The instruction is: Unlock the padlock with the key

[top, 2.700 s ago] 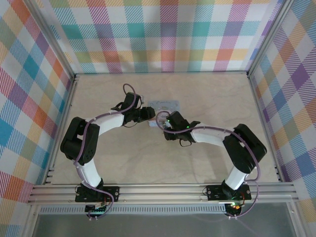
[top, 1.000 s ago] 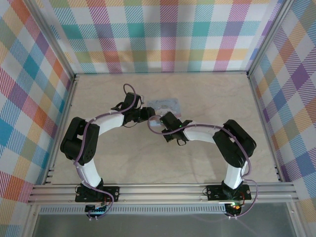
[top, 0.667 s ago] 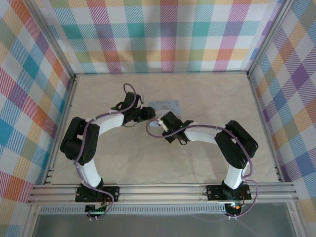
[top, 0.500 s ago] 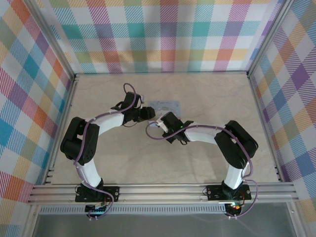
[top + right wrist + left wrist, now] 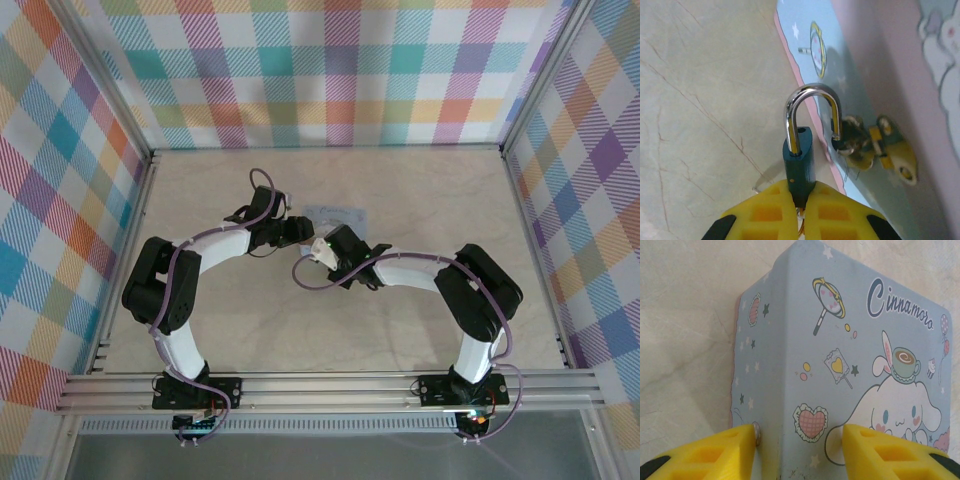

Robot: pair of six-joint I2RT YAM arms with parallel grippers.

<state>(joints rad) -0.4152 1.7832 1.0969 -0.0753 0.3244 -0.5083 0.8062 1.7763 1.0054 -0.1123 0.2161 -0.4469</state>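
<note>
The right end effector (image 5: pixel 801 192), clamped shut on the small dark-teal metal padlock (image 5: pixel 798 155) at lower centre, has edged left in the top view. Its silver shackle (image 5: pixel 812 97) looks sprung, so likely unlocked. The left end effector (image 5: pixel 799 435), half-open, is at the edge of the pastel blue cartoon-printed rectangular tin (image 5: pixel 840 340).

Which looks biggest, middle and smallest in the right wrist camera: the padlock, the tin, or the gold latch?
1. The blue-pink tin: biggest, running off the picture.
2. The padlock.
3. The gold latch: slightly smaller than the padlock, but the padlock may be nearer the camera, so that gap is unsure.
</note>
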